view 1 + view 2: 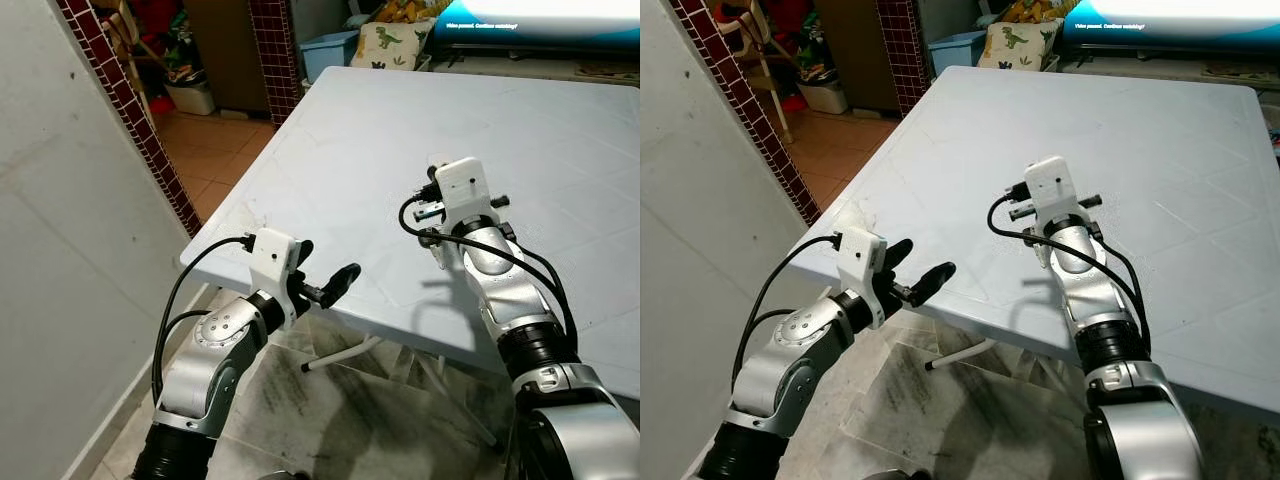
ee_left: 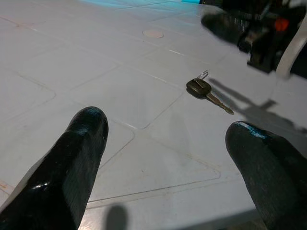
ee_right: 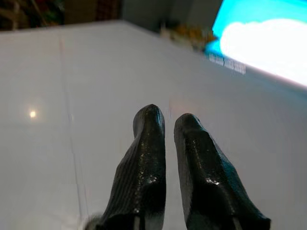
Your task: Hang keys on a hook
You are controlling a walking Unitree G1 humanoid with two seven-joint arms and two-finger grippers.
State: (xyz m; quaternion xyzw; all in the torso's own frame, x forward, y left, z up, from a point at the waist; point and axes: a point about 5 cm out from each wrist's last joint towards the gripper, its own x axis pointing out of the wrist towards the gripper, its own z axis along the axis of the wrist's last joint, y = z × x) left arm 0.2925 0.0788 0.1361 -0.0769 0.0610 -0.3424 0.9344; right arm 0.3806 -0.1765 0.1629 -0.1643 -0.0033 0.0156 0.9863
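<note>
A dark-headed key with a small wire ring lies flat on the white table. My left gripper hovers at the table's near left edge, open, fingers spread wide and aimed at the key some way ahead. Nothing is between them. My right gripper is over the middle of the table and points away from me. Its two fingers are nearly together with nothing held. In the left wrist view the right arm hangs just beyond the key and casts a shadow beside it.
A white wall stands close on my left, with a red-tiled pillar behind it. Beyond the table's far edge are a blue bin, a dinosaur cushion and a lit screen. Table legs stand on the marbled floor below.
</note>
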